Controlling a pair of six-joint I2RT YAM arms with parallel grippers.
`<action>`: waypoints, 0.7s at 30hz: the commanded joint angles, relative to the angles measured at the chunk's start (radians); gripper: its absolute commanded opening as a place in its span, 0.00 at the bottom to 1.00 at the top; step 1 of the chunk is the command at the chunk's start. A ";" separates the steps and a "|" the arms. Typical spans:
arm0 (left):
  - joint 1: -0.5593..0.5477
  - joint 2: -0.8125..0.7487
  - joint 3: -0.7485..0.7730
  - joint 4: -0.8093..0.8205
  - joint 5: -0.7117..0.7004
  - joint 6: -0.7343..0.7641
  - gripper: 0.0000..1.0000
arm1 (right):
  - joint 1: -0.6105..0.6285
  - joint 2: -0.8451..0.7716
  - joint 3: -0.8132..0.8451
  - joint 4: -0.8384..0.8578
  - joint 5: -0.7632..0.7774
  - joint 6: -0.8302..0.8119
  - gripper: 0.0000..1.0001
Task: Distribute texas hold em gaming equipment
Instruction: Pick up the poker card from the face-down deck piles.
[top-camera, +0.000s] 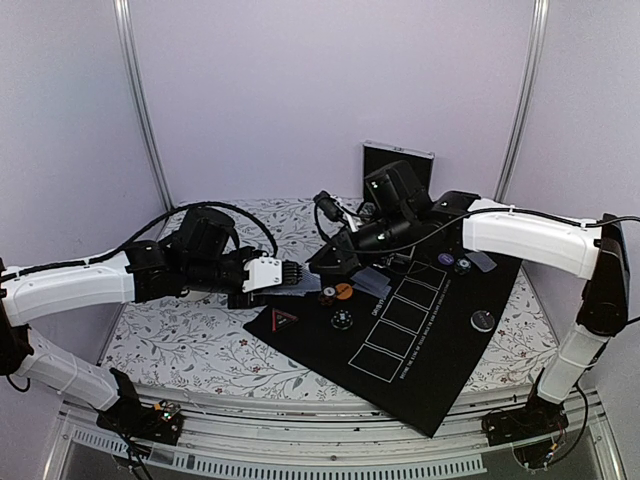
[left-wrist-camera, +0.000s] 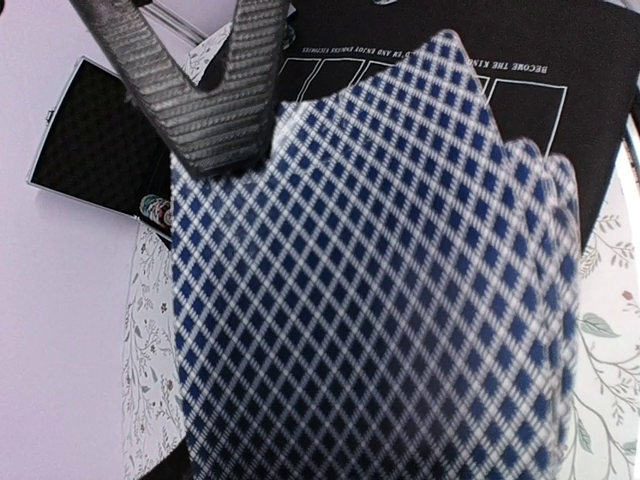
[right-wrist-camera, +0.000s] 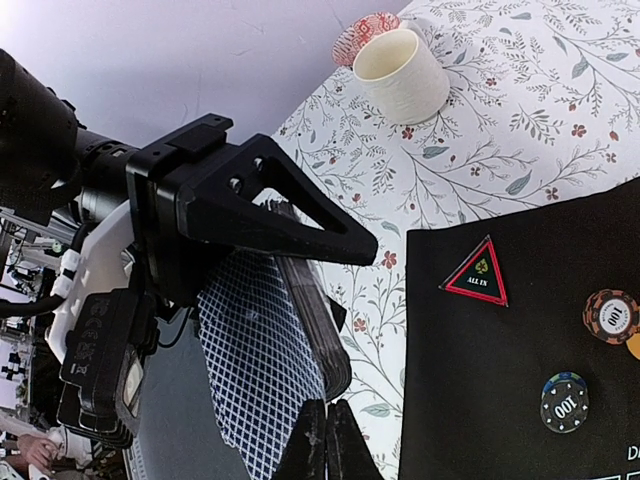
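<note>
We reach our left arm (top-camera: 70, 290) in from the left of the top view, its gripper (top-camera: 288, 278) clamped on the playing cards (left-wrist-camera: 370, 300). We stretch our right arm (top-camera: 520, 240) from the right edge toward the centre, its gripper (right-wrist-camera: 326, 420) pressed shut, close beside the left one.

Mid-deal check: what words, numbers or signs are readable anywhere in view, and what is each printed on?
"ALL IN": triangular marker on the black mat.
"100": brown striped chip.
"100": dark chip.
"BECOME THE KIN...": mat print in the left wrist view, cut off by the cards.
"...AND ENJOY ENDLESS VICTORIES": same mat print.
Mat lettering in the top view is too small to read.
</note>
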 joint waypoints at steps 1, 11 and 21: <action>-0.017 -0.025 -0.004 0.028 0.011 0.002 0.49 | 0.002 -0.037 0.037 -0.025 0.027 -0.012 0.02; -0.016 -0.026 -0.005 0.029 0.012 0.002 0.49 | -0.016 -0.107 0.020 0.049 0.002 0.014 0.02; -0.016 -0.028 -0.004 0.028 0.011 0.002 0.49 | -0.036 -0.124 -0.002 0.067 0.001 0.038 0.02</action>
